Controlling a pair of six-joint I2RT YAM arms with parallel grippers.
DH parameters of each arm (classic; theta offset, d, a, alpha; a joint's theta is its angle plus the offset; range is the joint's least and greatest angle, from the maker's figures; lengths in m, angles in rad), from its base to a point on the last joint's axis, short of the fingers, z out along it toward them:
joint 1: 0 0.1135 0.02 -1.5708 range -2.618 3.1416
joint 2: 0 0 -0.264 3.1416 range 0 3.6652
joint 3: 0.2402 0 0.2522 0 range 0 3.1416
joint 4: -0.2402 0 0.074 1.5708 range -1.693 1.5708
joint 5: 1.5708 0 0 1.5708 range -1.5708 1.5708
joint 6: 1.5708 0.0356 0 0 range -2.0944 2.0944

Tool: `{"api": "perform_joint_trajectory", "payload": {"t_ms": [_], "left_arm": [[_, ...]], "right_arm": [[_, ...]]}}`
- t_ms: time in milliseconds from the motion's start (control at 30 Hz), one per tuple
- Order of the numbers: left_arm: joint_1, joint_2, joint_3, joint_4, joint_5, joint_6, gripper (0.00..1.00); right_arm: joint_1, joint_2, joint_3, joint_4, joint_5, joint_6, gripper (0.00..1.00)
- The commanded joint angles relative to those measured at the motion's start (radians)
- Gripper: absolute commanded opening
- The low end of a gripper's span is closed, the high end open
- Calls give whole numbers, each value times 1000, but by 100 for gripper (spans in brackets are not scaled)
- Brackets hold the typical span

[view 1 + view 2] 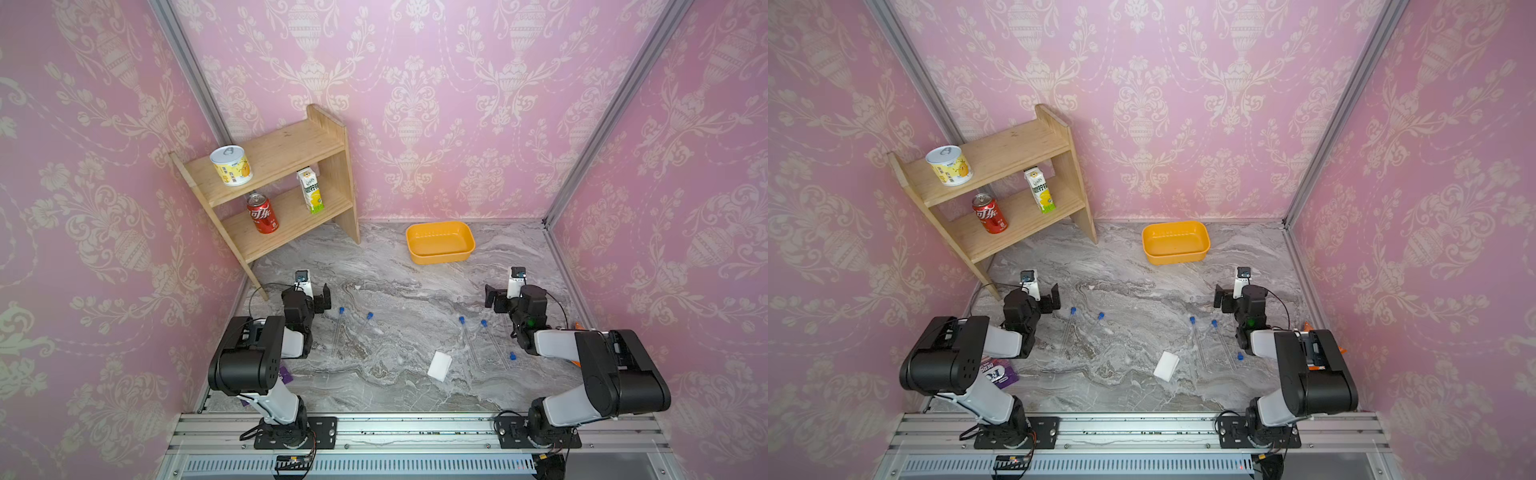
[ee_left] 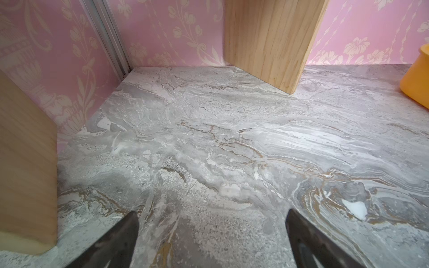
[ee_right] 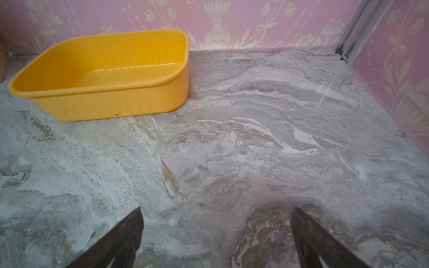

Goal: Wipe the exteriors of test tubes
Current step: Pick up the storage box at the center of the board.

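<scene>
Left gripper (image 1: 321, 298) and right gripper (image 1: 494, 297) both stand with jaws spread wide and nothing between them. Each arm is folded, elbow raised, wrist low over the marble tabletop (image 1: 395, 291), fingers aimed toward the back wall. Five blue-capped test tubes (image 1: 337, 332) lie flat on the tabletop between the arms: two beside the left arm, three beside the right. A white wiping pad (image 1: 439, 365) lies near the right group.

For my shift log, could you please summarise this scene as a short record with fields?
Test tubes: five, blue-capped, lying on the table; two by the left arm, three by the right arm
Wiping pad: white, lying between the groups
Left gripper: open, empty
Right gripper: open, empty
Tub: yellow, near the back wall
</scene>
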Motion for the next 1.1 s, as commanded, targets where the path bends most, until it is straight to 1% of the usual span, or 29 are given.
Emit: {"api": "perform_joint_trajectory", "payload": {"t_ms": [0,600,700,1067], "left_arm": [[6,1,7,-20,19,-5,99],[6,0,9,-22,6,-12,99],[6,2,6,-15,-48,-31,99],[6,0,6,-16,-51,-28,99]], "right_arm": [[1,5,20,-3,-2,-14,100],[-1,4,21,-3,-7,-13,100],[-3,5,19,-2,-11,-11,100],[-8,4,21,-2,-15,-9,100]]}}
